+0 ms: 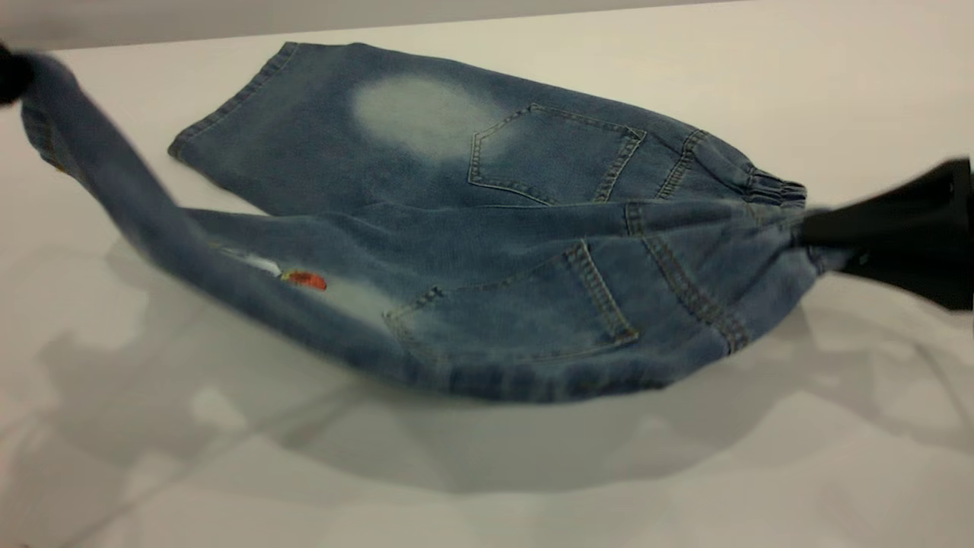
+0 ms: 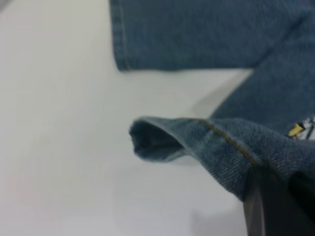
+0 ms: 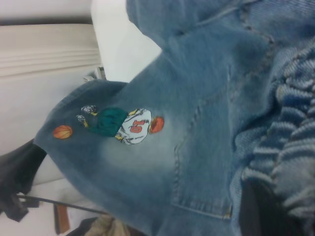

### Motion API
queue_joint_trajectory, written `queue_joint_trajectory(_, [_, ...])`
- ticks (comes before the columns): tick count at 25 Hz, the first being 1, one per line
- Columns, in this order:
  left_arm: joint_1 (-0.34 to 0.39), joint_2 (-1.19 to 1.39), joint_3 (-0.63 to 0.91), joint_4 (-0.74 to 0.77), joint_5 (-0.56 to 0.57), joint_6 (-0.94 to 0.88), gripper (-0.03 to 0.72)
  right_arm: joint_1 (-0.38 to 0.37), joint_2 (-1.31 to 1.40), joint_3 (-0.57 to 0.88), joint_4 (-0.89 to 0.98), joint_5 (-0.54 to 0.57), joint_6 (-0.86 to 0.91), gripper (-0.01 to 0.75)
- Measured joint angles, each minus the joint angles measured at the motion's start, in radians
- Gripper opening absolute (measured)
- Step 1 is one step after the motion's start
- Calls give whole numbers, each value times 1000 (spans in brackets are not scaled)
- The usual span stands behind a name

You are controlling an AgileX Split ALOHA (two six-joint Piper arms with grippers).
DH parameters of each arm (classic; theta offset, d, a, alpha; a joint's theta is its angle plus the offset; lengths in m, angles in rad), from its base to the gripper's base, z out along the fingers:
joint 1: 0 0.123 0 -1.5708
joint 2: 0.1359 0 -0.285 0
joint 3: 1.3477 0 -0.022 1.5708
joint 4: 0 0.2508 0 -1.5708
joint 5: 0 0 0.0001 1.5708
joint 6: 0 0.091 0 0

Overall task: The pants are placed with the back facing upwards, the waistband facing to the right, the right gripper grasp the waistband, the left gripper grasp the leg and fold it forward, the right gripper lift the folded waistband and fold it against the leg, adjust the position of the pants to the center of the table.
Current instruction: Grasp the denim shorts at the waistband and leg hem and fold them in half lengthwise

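Denim shorts held between both grippers above the table

Over the table (image 1: 761, 61), the pants (image 1: 487, 251) are held slack: the printed leg (image 1: 152, 221) is clamped by the left gripper (image 1: 9, 72) and the waistband (image 1: 772, 190) is pinched by the right gripper (image 1: 806, 232). The forward fold is judged underway; the waistband fold and centring are left.

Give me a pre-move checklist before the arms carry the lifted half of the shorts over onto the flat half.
1. Right gripper shut on the waistband: ok.
2. Left gripper shut on the leg hem: ok.
3. Near half of the pants lifted between both grippers, sagging in the middle: ok.
4. Unprinted far leg lying flat on the table: ok.
5. How deep each grip bites: cannot tell.
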Motion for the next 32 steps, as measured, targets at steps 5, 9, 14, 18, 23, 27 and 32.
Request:
queue_joint_trajectory(5, [0,1,-61,32,-4,-5,58,0,-15,-51,-1,0,8,38])
queue_joint_trajectory(9, [3,19,-93,81,-13,-62,58,0,-26,-62,2,-1,125,38])
queue_joint_trajectory(14, [3,83,-97,135,-57,-106,58,0,-41,-82,0,1,279,38])
queue_joint_trajectory(18, [3,143,-97,139,-109,-141,58,0,-41,-136,1,0,407,38])
queue_joint_trajectory(23, [3,193,-107,141,-170,-174,58,0,-41,-195,1,0,636,38])
queue_joint_trajectory(27, [3,216,-155,166,-170,-181,58,0,-41,-224,1,0,819,38])
queue_joint_trajectory(32, [3,270,-235,166,-171,-187,58,0,-41,-258,3,-34,1011,38])
